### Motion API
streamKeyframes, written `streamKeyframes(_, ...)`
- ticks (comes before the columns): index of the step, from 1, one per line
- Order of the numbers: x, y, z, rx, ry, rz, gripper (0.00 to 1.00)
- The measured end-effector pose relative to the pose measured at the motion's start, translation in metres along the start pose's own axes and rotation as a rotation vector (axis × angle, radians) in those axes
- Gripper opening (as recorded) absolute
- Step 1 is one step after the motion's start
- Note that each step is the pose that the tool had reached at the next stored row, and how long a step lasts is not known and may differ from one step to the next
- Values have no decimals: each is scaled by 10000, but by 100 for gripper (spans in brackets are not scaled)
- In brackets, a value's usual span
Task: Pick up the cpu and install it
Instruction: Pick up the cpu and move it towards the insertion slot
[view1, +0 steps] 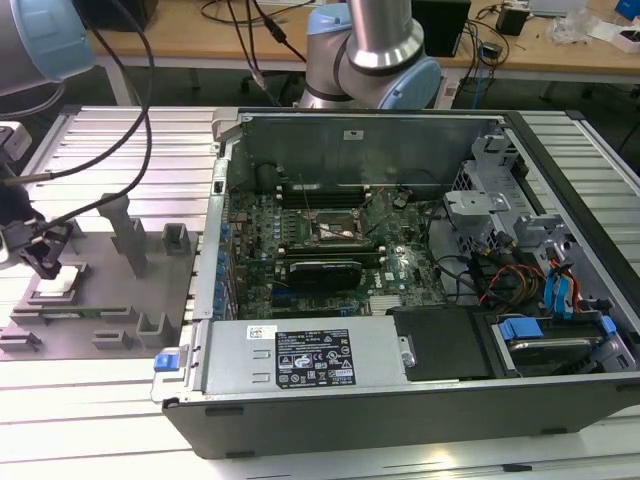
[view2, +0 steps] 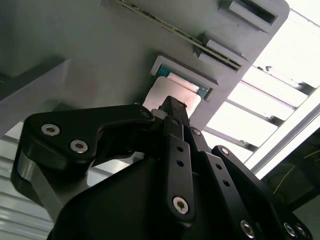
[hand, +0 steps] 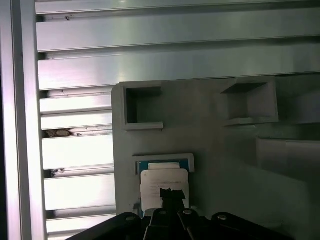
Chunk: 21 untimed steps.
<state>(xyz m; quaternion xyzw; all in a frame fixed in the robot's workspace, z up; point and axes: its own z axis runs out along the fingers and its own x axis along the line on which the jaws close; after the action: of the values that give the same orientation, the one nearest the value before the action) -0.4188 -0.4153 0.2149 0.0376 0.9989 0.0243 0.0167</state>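
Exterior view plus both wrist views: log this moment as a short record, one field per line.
gripper: at the exterior view's left, low over the cpu
cpu: lies flat in its recess on the grey tray
contact with cpu: cannot tell
grey tray: on the slatted metal table, beside the open computer case
motherboard socket: inside the case, far from the gripper

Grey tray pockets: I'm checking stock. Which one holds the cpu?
The blue-edged pocket by the tool holds the cpu; the two plain square pockets farther off hold nothing.
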Motion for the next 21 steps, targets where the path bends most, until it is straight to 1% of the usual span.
streamKeyframes(2, 14, -2, 14, -1, -2, -2, 11)
streamKeyframes(9, 16, -2, 14, 0, 1, -2, 11)
streamKeyframes(11, 16, -2, 14, 1, 1, -1, 24)
streamKeyframes(12, 16, -2, 15, 0, 1, -1, 24)
streamKeyframes(13, 16, -2, 15, 0, 1, -1, 29)
streamKeyframes(14, 15, -2, 15, 0, 0, -2, 29)
streamKeyframes(15, 16, -2, 15, 1, 0, -1, 36)
streamKeyframes(16, 15, -2, 15, 0, 0, -1, 48)
streamKeyframes(17, 16, -2, 15, 0, 1, -1, 48)
streamKeyframes(19, 16, -2, 16, 1, 1, -1, 60)
streamKeyframes(21, 16, -2, 22, -1, -2, -2, 60)
